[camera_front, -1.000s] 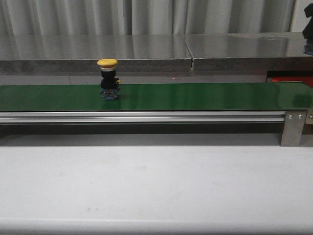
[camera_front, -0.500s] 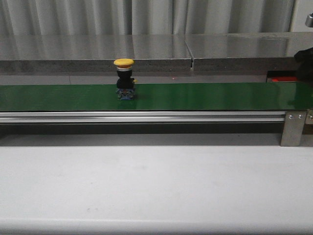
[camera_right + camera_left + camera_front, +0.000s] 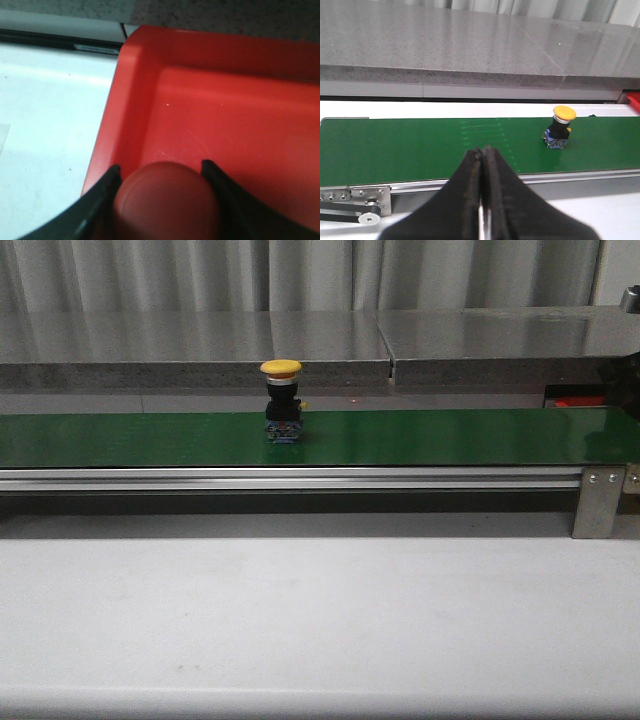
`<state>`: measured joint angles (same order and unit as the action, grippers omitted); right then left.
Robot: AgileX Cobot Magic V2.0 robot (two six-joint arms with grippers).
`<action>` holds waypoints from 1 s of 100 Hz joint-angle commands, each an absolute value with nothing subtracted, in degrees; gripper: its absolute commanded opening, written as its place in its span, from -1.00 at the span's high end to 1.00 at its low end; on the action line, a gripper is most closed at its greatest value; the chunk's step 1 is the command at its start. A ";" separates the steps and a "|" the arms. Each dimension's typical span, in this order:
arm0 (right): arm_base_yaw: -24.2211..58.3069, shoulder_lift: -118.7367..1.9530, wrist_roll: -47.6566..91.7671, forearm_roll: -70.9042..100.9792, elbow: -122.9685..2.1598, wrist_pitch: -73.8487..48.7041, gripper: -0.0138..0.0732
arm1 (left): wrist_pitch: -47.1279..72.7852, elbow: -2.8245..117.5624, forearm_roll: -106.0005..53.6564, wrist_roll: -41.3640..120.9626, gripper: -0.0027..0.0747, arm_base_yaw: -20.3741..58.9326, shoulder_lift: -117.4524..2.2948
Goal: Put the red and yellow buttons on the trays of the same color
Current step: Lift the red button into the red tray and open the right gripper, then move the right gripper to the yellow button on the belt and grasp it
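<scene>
From the front we see a yellow-capped round button with a dark base [image 3: 281, 402] standing upright on the long green belt [image 3: 420, 437]; a sliver of the red plastic tray [image 3: 576, 400] shows at far right. Our left gripper [image 3: 482, 156] hangs over the belt's near edge, jaws pressed together. Our right gripper [image 3: 161, 172] releases a glossy red round button [image 3: 166, 200] over the tray's near corner.

We see one push button [image 3: 281, 400] upright on the conveyor belt [image 3: 450, 436], left of centre. Tray [image 3: 578, 398] sits behind the belt's right end, bracket [image 3: 599, 502] in front.
</scene>
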<state>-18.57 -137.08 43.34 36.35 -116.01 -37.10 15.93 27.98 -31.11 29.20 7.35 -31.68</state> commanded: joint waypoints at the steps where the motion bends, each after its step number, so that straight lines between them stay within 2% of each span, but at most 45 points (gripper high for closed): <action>1: -18.93 -132.47 43.51 38.02 -118.85 -35.74 -0.54 | 12.12 29.58 -32.33 29.12 0.98 7.68 -31.75; 10: -19.04 -131.45 43.51 38.02 -119.67 -36.14 -0.67 | 12.12 29.58 -32.33 29.12 0.98 7.68 -31.75; 69: -18.73 -115.94 37.71 37.40 -122.27 -50.36 -0.67 | 12.12 29.58 -32.33 29.12 0.98 7.68 -31.75; 100: -12.69 -103.56 31.65 26.52 -113.44 -48.66 -0.66 | 12.12 29.58 -32.33 29.12 0.98 7.68 -31.75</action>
